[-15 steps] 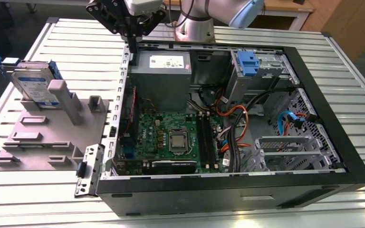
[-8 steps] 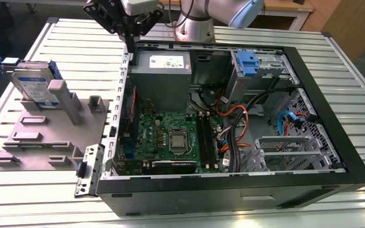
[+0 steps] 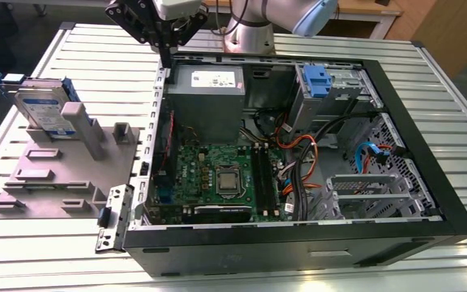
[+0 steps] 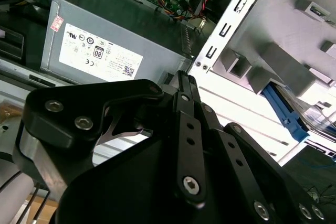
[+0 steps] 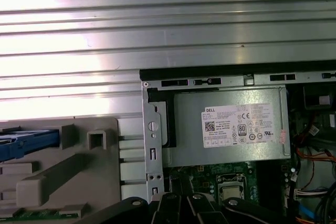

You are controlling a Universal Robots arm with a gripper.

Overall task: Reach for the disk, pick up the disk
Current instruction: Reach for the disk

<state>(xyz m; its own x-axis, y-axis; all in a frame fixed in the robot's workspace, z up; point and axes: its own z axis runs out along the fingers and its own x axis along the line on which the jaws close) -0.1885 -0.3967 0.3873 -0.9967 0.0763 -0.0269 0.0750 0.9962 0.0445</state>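
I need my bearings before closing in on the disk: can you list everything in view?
disk: one, silver-grey with blue rails, standing on edge in the fixture, outside the case
fixture: one, grey, on the table at the exterior view's left
computer case: one, black, open, lying mid-table
power supply: one, grey with white sticker, in the case corner nearest the hand
motherboard: one, green, on the case floor
drive caddy: one, blue, in the drive bay
cables: several, orange, blue and black, inside the case
table: one, slatted metal
arm: one, grey, behind the case
hand: one, black, above the case edge by the power supply, apart from the disk
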